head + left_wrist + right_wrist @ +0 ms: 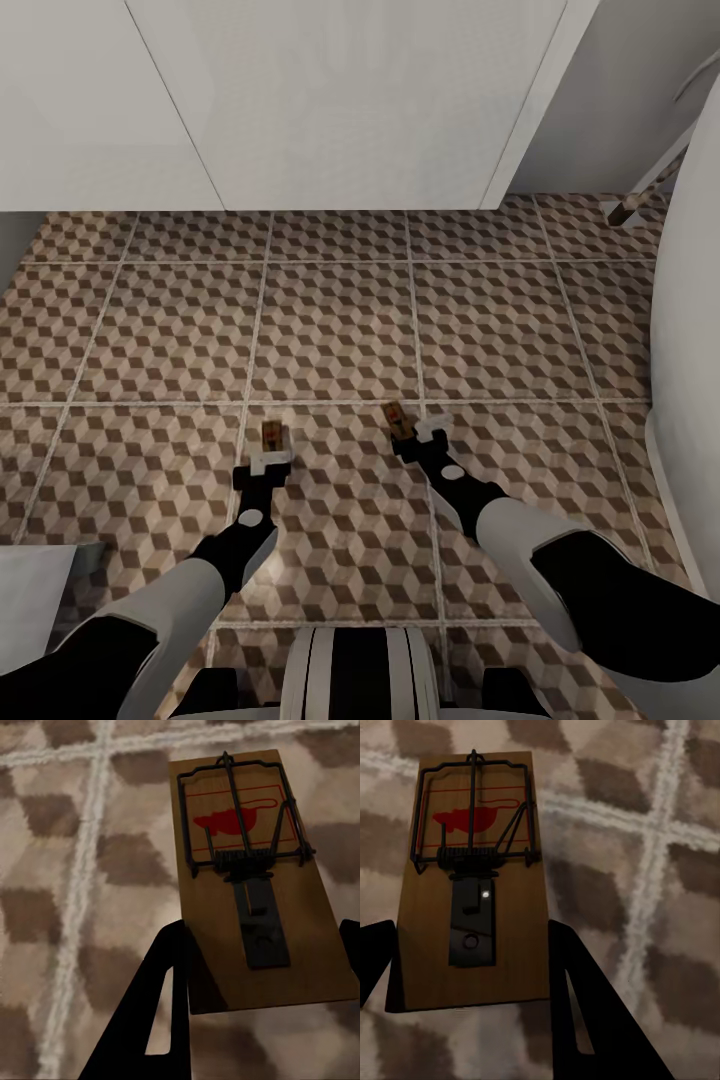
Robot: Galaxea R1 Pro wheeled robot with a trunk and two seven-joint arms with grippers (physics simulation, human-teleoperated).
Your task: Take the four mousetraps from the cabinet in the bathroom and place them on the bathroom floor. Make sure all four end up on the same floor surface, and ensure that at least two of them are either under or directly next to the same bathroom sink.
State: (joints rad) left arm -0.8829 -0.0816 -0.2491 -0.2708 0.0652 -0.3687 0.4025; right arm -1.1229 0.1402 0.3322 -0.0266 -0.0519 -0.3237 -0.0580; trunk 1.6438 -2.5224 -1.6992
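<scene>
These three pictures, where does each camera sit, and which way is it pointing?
Head view: on the robot's head, looking down at the cube-patterned tiled floor and a white cabinet front; both black-and-white arms show, each reaching to a small brown wooden mousetrap.
Left wrist view: on the left arm, looking along its black fingers at the left mousetrap.
Right wrist view: on the right arm, looking along its fingers at the right mousetrap.
Shared: head and left wrist views both show the left mousetrap; head and right wrist views the right one.

We hold a mousetrap [472, 881] between our right gripper's [472, 967] dark fingers [577, 1005], its red mouse print and wire spring facing up, above the cube-patterned bathroom floor [660, 832] with pale grout lines.
</scene>
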